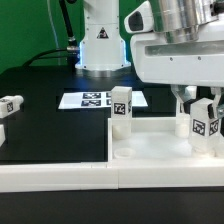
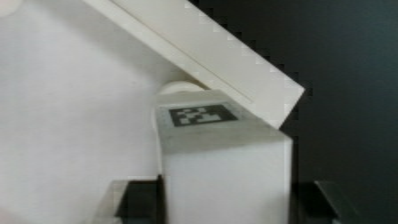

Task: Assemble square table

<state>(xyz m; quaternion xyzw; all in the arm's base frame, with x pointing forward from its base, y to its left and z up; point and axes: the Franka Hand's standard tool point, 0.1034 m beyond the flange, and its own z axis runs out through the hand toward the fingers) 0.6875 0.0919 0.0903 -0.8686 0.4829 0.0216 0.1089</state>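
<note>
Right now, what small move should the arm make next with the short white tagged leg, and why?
Probably turn the short white tagged leg to seat it: it stands upright between the gripper's fingers at the white square tray-like top's corner.

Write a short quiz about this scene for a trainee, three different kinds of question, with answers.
1. How many tagged legs show in the exterior view?
2. True or false: the marker board lies inside the square table top.
3. At which leg is the gripper? A) the exterior view's left B) the middle C) the exterior view's right

Key: 1. three; 2. false; 3. C, the right leg.
</note>
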